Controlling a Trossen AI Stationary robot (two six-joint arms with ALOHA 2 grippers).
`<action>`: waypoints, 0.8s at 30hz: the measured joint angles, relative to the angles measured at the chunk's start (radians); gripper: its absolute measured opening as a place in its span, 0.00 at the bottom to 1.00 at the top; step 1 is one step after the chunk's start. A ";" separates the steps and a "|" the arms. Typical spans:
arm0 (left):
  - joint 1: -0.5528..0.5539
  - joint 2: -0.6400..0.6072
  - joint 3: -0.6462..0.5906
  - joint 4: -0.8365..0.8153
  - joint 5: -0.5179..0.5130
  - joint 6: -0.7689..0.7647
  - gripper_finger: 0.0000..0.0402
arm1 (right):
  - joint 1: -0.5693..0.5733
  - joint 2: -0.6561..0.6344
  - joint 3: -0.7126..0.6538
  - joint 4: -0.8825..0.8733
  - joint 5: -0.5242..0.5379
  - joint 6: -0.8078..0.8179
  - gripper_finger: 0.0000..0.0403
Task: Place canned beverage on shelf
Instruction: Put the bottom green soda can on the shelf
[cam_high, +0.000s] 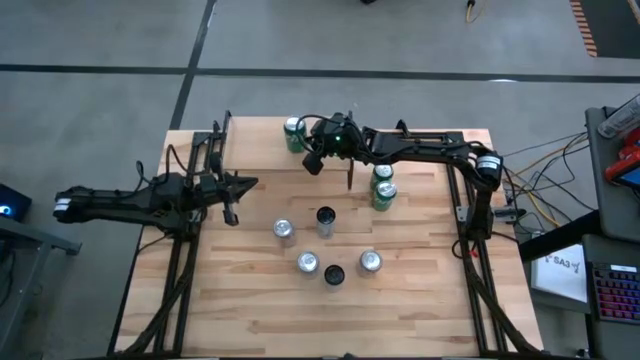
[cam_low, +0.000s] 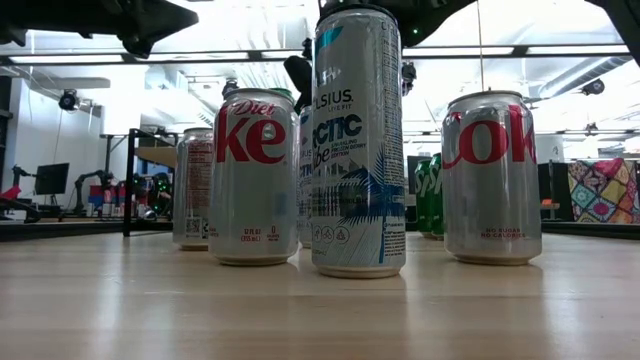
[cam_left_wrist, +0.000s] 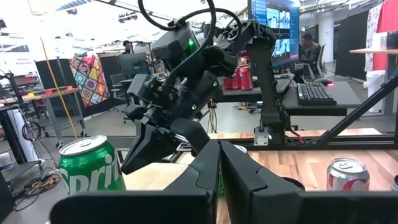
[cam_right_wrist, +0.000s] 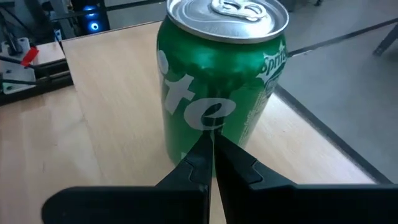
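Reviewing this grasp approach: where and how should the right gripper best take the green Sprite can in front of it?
Grip the Sprite can across its smooth cylindrical wall, about mid-height, coming in level from the side the right gripper already faces. It stands upright near the table's far edge, so a side pinch looks safest. The fingers are shut; they must open wider than the can first.

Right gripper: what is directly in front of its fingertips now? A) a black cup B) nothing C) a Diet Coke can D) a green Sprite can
D: the right wrist view shows the shut right gripper pointing at a green Sprite can standing upright.
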 joint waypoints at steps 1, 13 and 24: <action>0.000 0.000 0.000 0.000 0.000 0.000 0.00 | 0.000 -0.001 0.000 -0.011 -0.013 0.000 0.02; 0.000 0.022 0.000 0.010 0.000 0.001 0.00 | 0.007 0.034 0.000 0.099 -0.147 -0.008 0.02; 0.001 0.025 0.000 0.016 -0.001 0.009 0.00 | -0.007 0.040 0.000 0.183 -0.116 -0.026 0.02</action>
